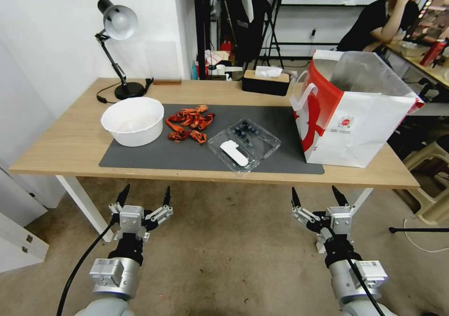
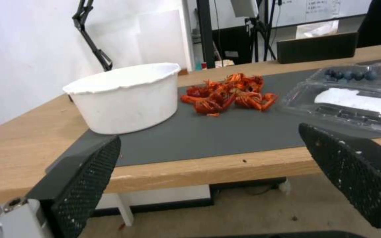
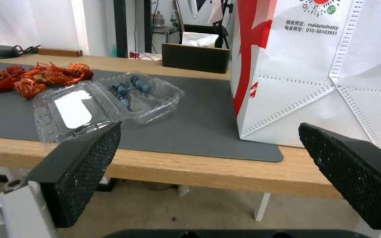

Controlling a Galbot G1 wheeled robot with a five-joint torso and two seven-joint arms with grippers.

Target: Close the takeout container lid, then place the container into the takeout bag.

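The clear takeout container (image 1: 255, 135) (image 3: 144, 92) lies open on the grey mat, blueberries in its far half. Its lid (image 1: 231, 153) (image 2: 354, 102) (image 3: 73, 109), with a white oblong sticker, lies flat toward the table's front edge. The white takeout bag (image 1: 355, 119) (image 3: 322, 72) with a red side panel stands open at the table's right end. Both grippers are held higher than and in front of the table edge, over the floor. My left gripper (image 1: 144, 197) (image 2: 208, 178) is open and empty. My right gripper (image 1: 317, 195) (image 3: 208, 178) is likewise open and empty.
A white round bowl (image 1: 133, 120) (image 2: 126, 96) stands on the mat's left, a pile of red crayfish (image 1: 189, 122) (image 2: 228, 94) beside it. A black tissue box (image 1: 265, 81) and a desk lamp (image 1: 117, 49) stand at the back. The grey mat (image 1: 187, 152) covers the middle.
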